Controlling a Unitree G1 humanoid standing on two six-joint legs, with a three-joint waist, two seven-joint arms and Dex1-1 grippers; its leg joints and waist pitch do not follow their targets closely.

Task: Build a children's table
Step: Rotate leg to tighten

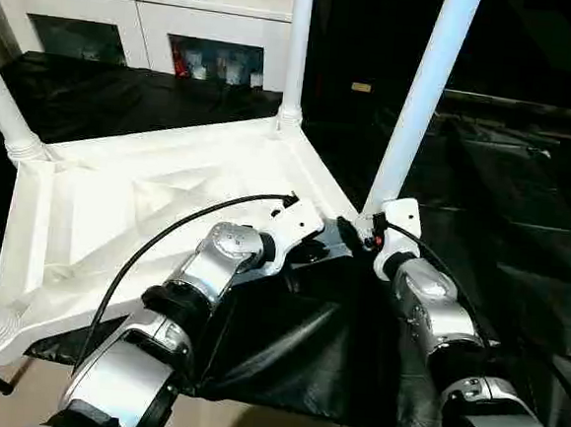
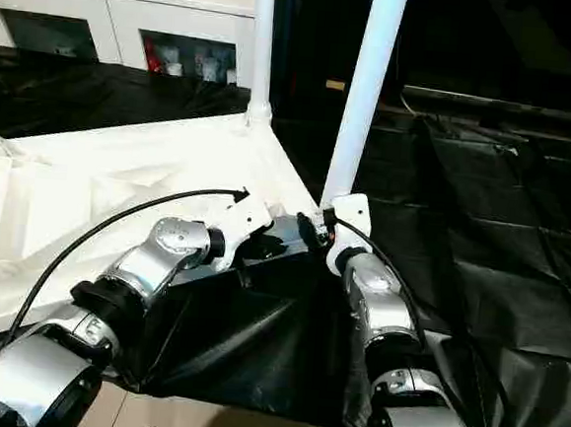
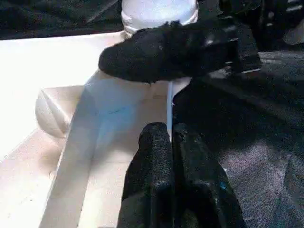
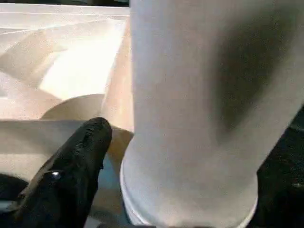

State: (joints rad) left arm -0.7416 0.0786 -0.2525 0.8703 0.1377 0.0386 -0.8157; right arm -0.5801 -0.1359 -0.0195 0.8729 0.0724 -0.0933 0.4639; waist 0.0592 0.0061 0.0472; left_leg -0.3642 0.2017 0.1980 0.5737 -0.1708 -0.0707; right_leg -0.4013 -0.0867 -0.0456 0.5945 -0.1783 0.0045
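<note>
Tabletop (image 1: pixel 118 210) lies upside down on the black sheet (image 1: pixel 525 193), with legs standing in its corner sockets. Left gripper (image 3: pixel 171 137) is pinched closed right on the top's edge rib, holding it between its fingers. Right gripper (image 4: pixel 80 156) is spread wide around the base of the near-right leg (image 1: pixel 423 96), not clamping it. My worry: that leg tilts a bit, so a bump could pop it out.

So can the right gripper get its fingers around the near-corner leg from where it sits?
Probably yes: the right gripper sits at the base of that leg, one black finger beside the tube, and nothing stands between them.
</note>
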